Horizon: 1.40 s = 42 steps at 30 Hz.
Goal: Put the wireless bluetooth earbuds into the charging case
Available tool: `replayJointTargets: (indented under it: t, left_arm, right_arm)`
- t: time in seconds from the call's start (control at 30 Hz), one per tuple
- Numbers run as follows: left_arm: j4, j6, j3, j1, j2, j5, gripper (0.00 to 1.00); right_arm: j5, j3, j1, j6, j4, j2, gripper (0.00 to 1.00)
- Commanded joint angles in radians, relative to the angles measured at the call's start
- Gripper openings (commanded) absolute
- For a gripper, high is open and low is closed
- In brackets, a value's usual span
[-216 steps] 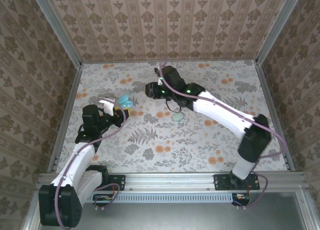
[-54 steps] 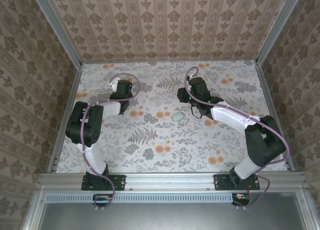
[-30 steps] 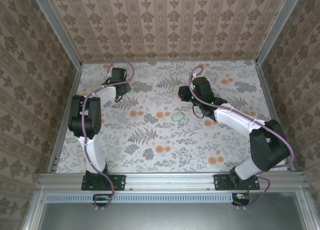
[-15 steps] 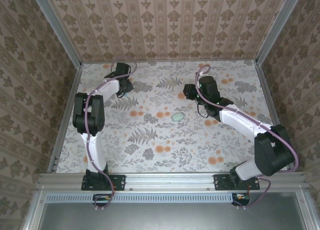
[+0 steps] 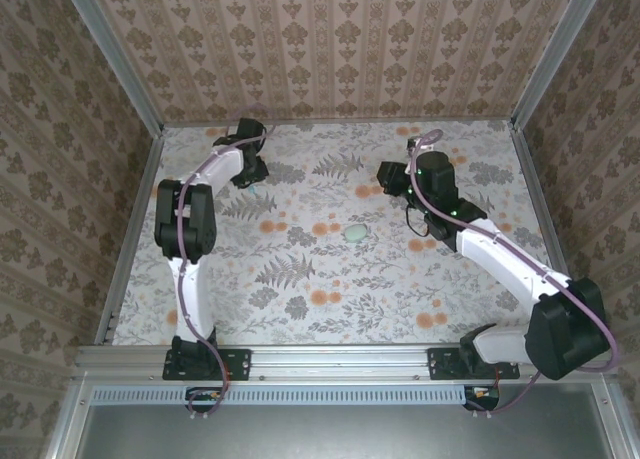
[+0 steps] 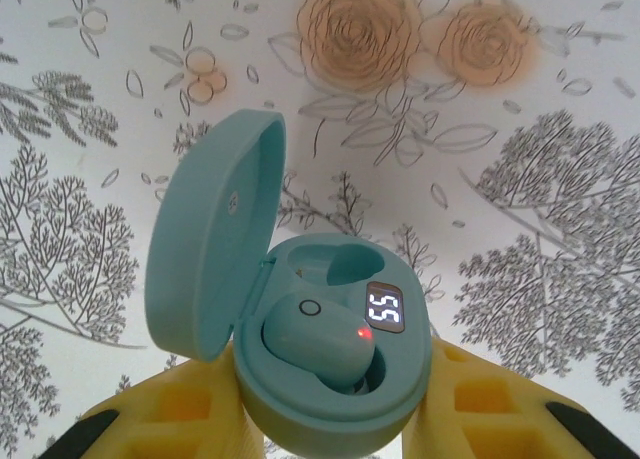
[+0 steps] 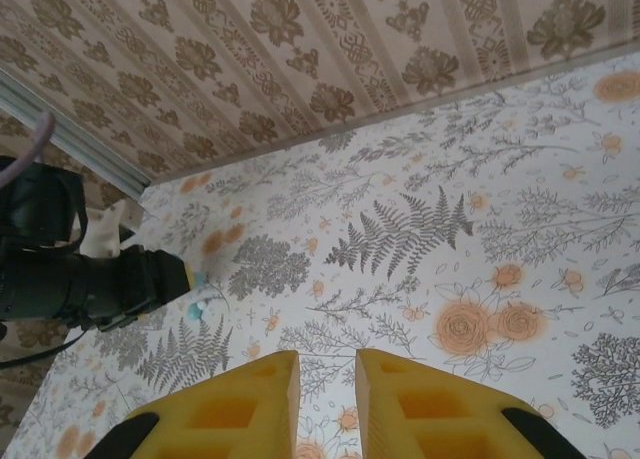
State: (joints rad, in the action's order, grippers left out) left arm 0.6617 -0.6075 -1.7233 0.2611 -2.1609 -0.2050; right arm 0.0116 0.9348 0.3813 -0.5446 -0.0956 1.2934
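Tabletop [image 5: 330, 324]: we see a pale surface printed with ferns and orange roses, closed in by patterned walls [image 5: 330, 49].
Mint-green oval [image 5: 354, 233]: lies alone near mid-tabletop, between the two arms.
Right tool [image 7: 328, 367]: over the far right area; yellow fingers slightly apart with a narrow gap, nothing between them.
Left tool [image 6: 337, 379]: reaching into the far left corner, clamped on the charging case.
Charging case [image 6: 300, 419]: teal, lid swung open to the left, display [image 6: 385, 307] reading 55.
Earbud [image 6: 318, 344]: seated in one socket, red light glowing.
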Motion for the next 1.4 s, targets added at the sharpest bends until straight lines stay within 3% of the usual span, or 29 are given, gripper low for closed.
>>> replayJointTargets:
  t: [0.0,0.17,0.73,0.9,1.37]
  left_arm:
    - [0.101,-0.012,-0.06,-0.009,-0.022,0.011,0.0]
    - [0.181,-0.017,-0.133,-0.014,-0.06,0.048,0.0]
    - [0.234,-0.05,-0.135,0.002,-0.061,0.079,0.0]
    - [0.176,-0.082,-0.039,0.015,-0.034,0.13,0.0]
    - [0.027,-0.155,0.269,0.159,0.155,0.053,0.0]
  right_arm:
    - [-0.006,-0.012,-0.011,0.029,0.033,-0.051,0.23]
    - [-0.015,-0.011,-0.026,0.038,0.062,-0.106,0.23]
    - [-0.032,-0.014,-0.038,0.047,0.11,-0.212,0.23]
    - [-0.035,-0.012,-0.039,0.05,0.129,-0.243,0.24]
    - [0.003,-0.034,-0.037,0.003,0.169,-0.264,0.24]
